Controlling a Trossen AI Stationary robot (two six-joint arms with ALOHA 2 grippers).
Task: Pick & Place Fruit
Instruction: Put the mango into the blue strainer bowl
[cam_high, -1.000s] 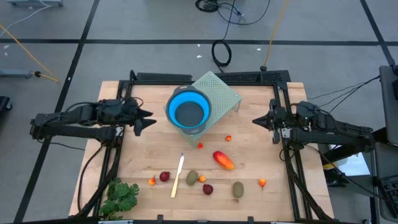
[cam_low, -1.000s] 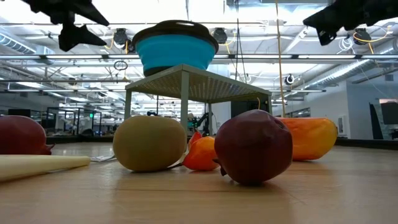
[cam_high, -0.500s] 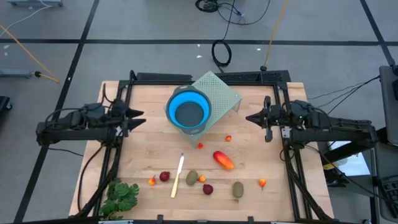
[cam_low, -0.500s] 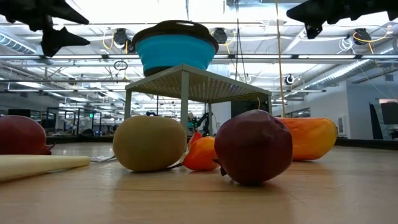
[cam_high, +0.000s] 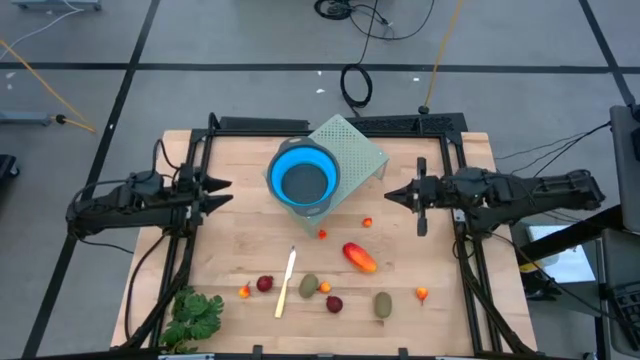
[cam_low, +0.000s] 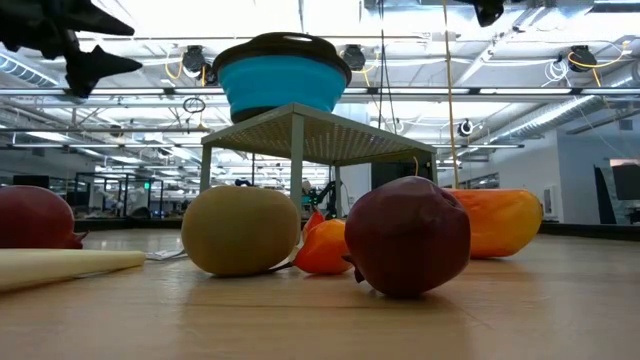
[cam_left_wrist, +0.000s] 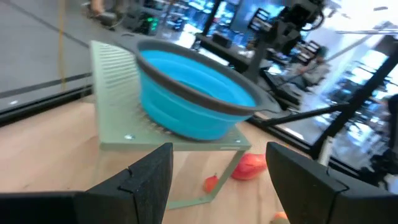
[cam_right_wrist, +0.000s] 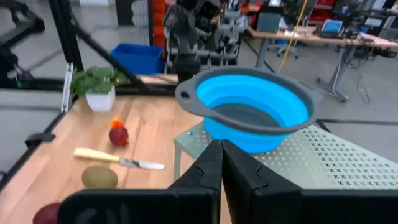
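Well below both grippers' fingers (cam_high: 213, 189), fruit (cam_high: 359, 257).

Two black jointed arms — matte, angular (cables trailing), pointed dark pincers

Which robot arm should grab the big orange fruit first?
Probably the right. The right gripper hangs nearer the orange-red oblong than the left gripper, which waits at the table's left side. Its fingers are shut, so they must open first.

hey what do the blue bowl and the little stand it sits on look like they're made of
The blue bowl looks like soft silicone or rubbery plastic: matte, with stepped collapsible walls and a dark grey rim. The stand under it looks like thin perforated sheet metal, painted pale grey-green, on slim straight legs; it could also be rigid plastic.
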